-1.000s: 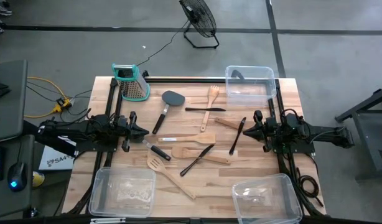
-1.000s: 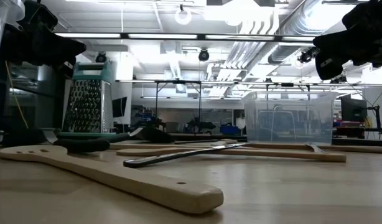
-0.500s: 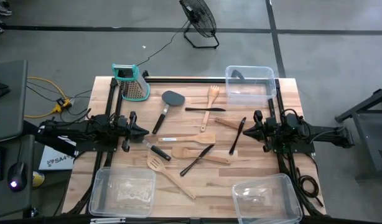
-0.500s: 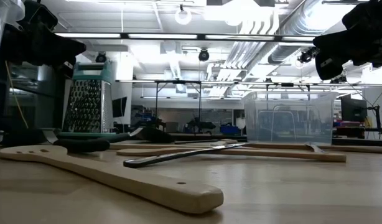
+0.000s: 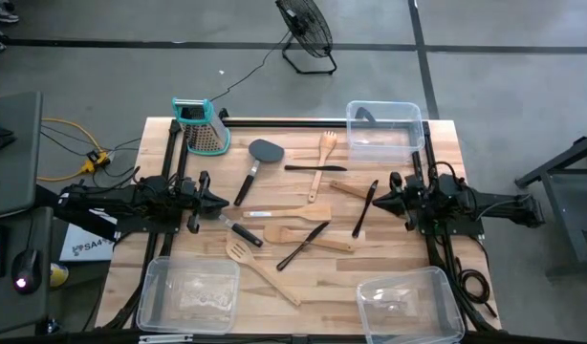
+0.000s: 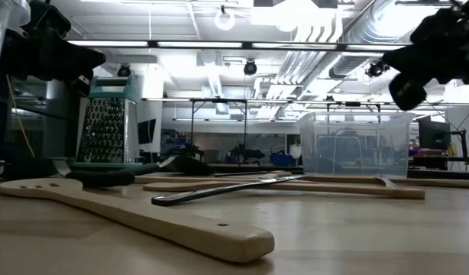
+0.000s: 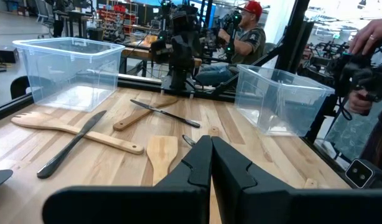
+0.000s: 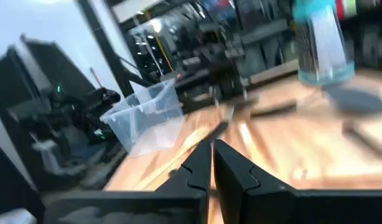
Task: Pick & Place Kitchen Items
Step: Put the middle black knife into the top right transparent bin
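The kitchen items lie flat and scattered on the wooden table: a black turner [image 5: 256,162], a wooden fork-spoon [image 5: 323,155], a slotted wooden turner [image 5: 260,270], wooden spatulas [image 5: 286,211] and thin black tools [image 5: 364,208]. My left gripper [image 5: 223,202] is at the table's left side, shut and level above the top, holding nothing. My right gripper [image 5: 376,202] faces it from the right side, also shut and empty. The wrist views show each pair of fingertips closed together: the left gripper [image 7: 211,140] and the right gripper [image 8: 212,147].
Clear plastic bins stand at the far right [image 5: 383,126], near left [image 5: 186,293] and near right [image 5: 408,306]. A metal box grater with a teal top [image 5: 200,126] stands at the far left. People [image 7: 244,34] work beyond the table.
My right gripper has rolled about the line it points along, staying in place and shut. In the low view its dark outline has turned. Nothing on the table has moved.
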Robot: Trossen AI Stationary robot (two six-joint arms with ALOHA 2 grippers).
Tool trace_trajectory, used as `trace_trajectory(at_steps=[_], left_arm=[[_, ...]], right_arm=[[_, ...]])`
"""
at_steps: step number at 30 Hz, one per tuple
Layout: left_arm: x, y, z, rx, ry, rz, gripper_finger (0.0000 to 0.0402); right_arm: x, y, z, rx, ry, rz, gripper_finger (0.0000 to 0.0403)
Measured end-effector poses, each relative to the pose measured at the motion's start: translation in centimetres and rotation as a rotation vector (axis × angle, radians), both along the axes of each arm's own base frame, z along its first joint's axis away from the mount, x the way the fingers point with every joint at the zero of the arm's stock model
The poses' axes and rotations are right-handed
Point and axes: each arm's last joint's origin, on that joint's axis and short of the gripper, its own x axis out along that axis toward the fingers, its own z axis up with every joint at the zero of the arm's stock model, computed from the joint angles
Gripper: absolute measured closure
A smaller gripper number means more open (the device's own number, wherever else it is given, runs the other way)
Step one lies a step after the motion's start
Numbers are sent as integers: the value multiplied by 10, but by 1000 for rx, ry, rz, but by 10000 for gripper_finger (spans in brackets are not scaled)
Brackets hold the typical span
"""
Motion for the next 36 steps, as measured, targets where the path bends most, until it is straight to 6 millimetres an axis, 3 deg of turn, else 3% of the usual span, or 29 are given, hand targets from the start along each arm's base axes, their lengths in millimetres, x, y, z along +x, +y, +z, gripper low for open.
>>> trace_trajectory(at_steps=[8, 18, 28, 32, 36], left_arm=[[0, 0, 0, 0, 0, 0, 396], [0, 0, 0, 0, 0, 0, 396], [0, 0, 0, 0, 0, 0, 396], [0, 0, 0, 0, 0, 0, 396], [0, 0, 0, 0, 0, 0, 396]], right_arm=[[-4, -2, 14, 418, 208, -128, 393], [-2, -6, 25, 709, 444, -379, 381], [16, -9, 53, 722, 676, -529, 245], [28, -10, 50, 810, 738, -577, 194], [37, -11, 41, 858, 802, -637, 172]])
